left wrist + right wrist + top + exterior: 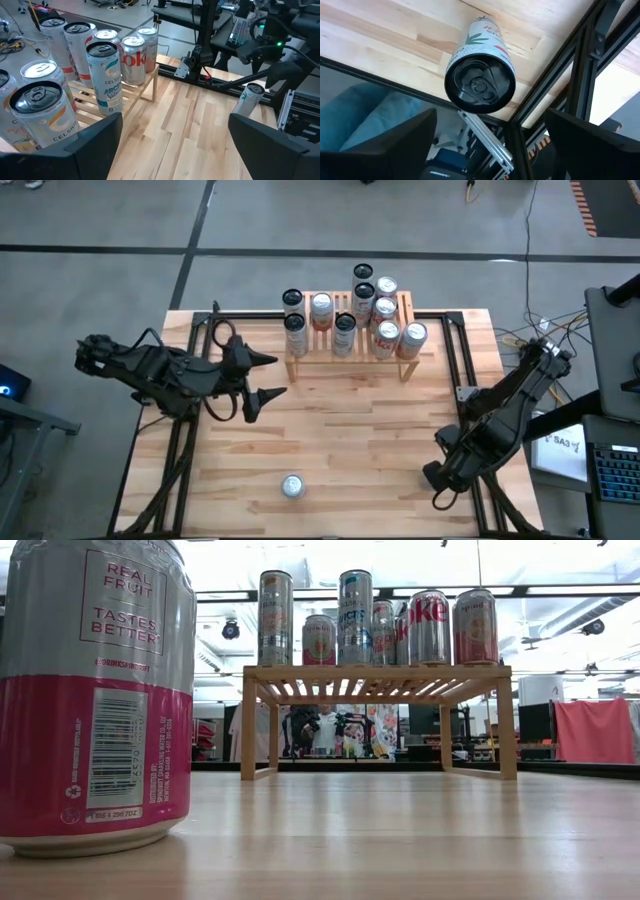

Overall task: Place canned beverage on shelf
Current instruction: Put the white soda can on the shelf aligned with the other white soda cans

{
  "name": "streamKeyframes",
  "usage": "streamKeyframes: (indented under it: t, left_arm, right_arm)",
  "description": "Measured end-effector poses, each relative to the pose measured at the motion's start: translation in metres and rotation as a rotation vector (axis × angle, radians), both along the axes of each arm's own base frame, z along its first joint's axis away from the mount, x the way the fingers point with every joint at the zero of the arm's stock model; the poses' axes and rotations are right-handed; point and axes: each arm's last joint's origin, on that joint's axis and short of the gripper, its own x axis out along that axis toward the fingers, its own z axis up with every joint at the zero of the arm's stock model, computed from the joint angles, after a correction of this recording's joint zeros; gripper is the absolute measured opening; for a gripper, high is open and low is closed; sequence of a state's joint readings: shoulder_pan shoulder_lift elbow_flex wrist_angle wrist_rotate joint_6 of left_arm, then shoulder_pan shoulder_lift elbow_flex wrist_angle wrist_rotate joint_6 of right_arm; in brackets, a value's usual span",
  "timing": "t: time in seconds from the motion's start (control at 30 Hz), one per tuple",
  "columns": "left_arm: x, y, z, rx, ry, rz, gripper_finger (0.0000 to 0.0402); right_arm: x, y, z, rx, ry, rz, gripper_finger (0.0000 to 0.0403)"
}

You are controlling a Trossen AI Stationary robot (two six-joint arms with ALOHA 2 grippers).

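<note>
Broadly, the wooden surface [380, 430] carried the shelf [350, 361] at its far middle, its slatted top already crowded with upright cans [385, 310]. The left arm waited over the left half of the surface. Its left gripper [268, 377] was spread wide and empty, and pointed toward the near-left corner of the shelf. The right arm was folded low at the near right corner of the surface, well apart from the shelf.

Two cans stood off the shelf. A pink can [292, 486] stood upright near the front edge, between the two arms, and neither gripper was near it. A white can with a green leaf [480, 75] stood upright at the right edge of the surface, just beside the black frame rail.

The right gripper [490, 114] was spread wide and held nothing. The white can lay straight ahead of it, and its dark lid faced the wrist camera. So the gripper looked steeply down, nearly along the can's long axis, with the can not yet between the fingers.

The right arm was plainly the nearer to this can, so the grasp would probably fall to it. From that spot the shelf lay away toward the far middle of the surface. How much free room remained on the slats could not be told.
</note>
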State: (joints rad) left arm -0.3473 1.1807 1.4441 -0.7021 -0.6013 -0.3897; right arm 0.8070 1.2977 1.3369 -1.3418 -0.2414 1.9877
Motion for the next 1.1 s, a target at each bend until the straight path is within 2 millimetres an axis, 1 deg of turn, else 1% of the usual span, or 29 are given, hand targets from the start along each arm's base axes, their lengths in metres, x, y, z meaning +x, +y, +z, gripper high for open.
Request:
streamKeyframes:
  t: [0.1, 0.33, 0.7, 0.87, 1.1]
  left_arm:
    - [0.003, -0.001, -0.002, 0.005, 0.01, 0.002, 0.035]
    - [0.009, -0.003, -0.005, 0.011, 0.016, 0.001, 0.035]
    - [0.009, -0.002, -0.004, 0.041, 0.011, 0.033, 0.035]
    - [0.009, -0.002, -0.004, 0.042, 0.011, 0.033, 0.035]
    - [0.009, -0.002, -0.004, 0.041, 0.01, 0.033, 0.035]
  right_arm:
    - [0.002, 0.002, -0.003, -0.007, 0.008, 0.008, 0.0368]
    - [0.009, 0.008, -0.012, -0.035, 0.019, 0.006, 0.037]
    - [0.016, 0.014, -0.034, -0.121, 0.051, 0.025, 0.037]
    - [0.018, 0.016, -0.047, -0.152, 0.08, 0.028, 0.037]
    - [0.021, 0.018, -0.071, -0.224, 0.115, 0.056, 0.0365]
